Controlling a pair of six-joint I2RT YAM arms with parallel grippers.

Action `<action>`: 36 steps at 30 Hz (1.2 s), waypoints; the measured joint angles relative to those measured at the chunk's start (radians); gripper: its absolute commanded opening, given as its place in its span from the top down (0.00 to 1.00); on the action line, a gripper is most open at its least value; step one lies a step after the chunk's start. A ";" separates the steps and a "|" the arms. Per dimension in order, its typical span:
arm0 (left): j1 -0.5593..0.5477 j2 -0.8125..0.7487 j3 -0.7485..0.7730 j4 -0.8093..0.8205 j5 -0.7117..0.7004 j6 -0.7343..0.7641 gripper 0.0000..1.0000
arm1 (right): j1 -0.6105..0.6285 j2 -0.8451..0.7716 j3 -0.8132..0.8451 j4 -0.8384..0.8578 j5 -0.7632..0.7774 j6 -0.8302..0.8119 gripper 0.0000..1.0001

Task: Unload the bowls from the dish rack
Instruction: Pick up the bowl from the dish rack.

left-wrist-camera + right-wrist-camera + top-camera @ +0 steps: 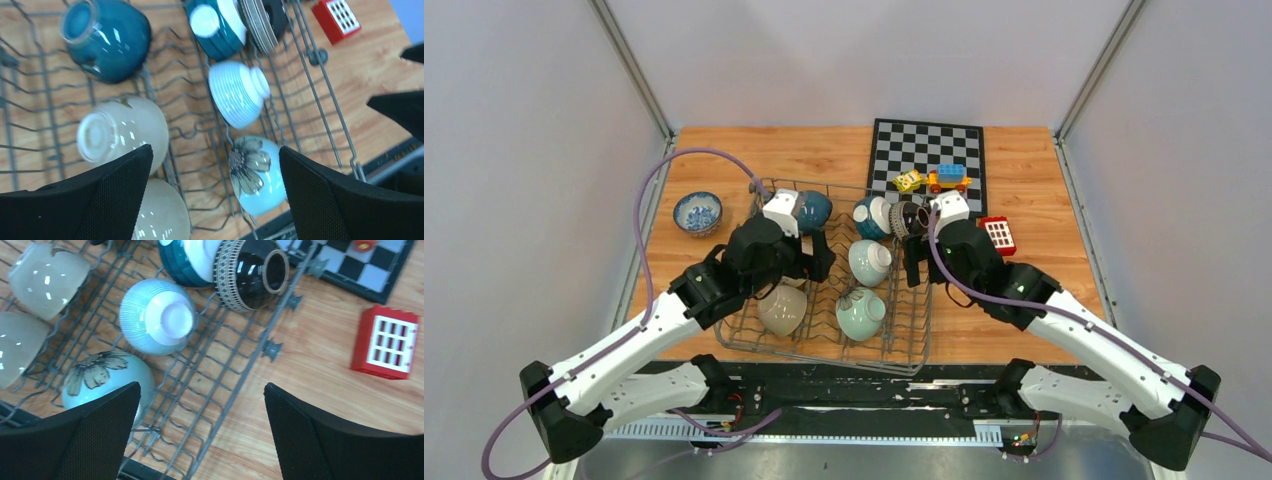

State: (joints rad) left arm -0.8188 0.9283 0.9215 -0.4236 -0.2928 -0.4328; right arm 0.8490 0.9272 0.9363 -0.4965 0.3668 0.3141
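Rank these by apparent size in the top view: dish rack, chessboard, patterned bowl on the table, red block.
1. dish rack
2. chessboard
3. patterned bowl
4. red block
The last two look close.

A: Where is the blue-and-white bowl (697,213) sitting?
B: It's sitting upright on the table, left of the grey wire dish rack (908,320).
A: And inside the rack?
B: A teal bowl (814,210), a beige bowl (782,310) and a pale green bowl (861,313) are lying tipped among its prongs.

Lower beige bowl (162,212): cut off by the bottom edge of the left wrist view.
Dark striped bowl (257,27): upper part beyond the same view's top edge.
Dish rack (824,335): near-left section concealed under the left arm (724,270), top view.
Toys (936,180) on chessboard (904,150): a small yellow car and a vehicle with a blue brick on top.
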 measured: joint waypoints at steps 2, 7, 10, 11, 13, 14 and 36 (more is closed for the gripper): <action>-0.002 -0.004 -0.039 0.004 0.060 -0.011 0.03 | -0.010 0.011 -0.017 0.027 -0.041 0.012 0.05; -0.002 -0.035 -0.121 0.005 0.203 -0.040 0.04 | -0.014 0.006 -0.108 0.119 -0.169 0.074 0.10; -0.002 -0.071 -0.175 0.012 0.280 -0.077 0.05 | -0.014 -0.009 -0.196 0.172 -0.257 0.131 0.15; -0.002 -0.080 -0.194 0.018 0.305 -0.095 0.06 | -0.014 -0.014 -0.224 0.187 -0.294 0.150 0.15; -0.002 -0.090 -0.228 0.033 0.342 -0.131 0.07 | -0.014 -0.021 -0.265 0.214 -0.353 0.182 0.16; -0.003 -0.090 -0.241 0.038 0.358 -0.151 0.08 | -0.010 -0.022 -0.277 0.222 -0.375 0.197 0.16; -0.019 0.050 -0.440 0.351 0.475 -0.468 0.32 | 0.061 0.043 -0.285 0.323 -0.426 0.439 0.49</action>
State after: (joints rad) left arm -0.8379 0.9783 0.4812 -0.0723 0.1825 -0.9009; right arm 0.9100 0.9707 0.6514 -0.1730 -0.0593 0.7532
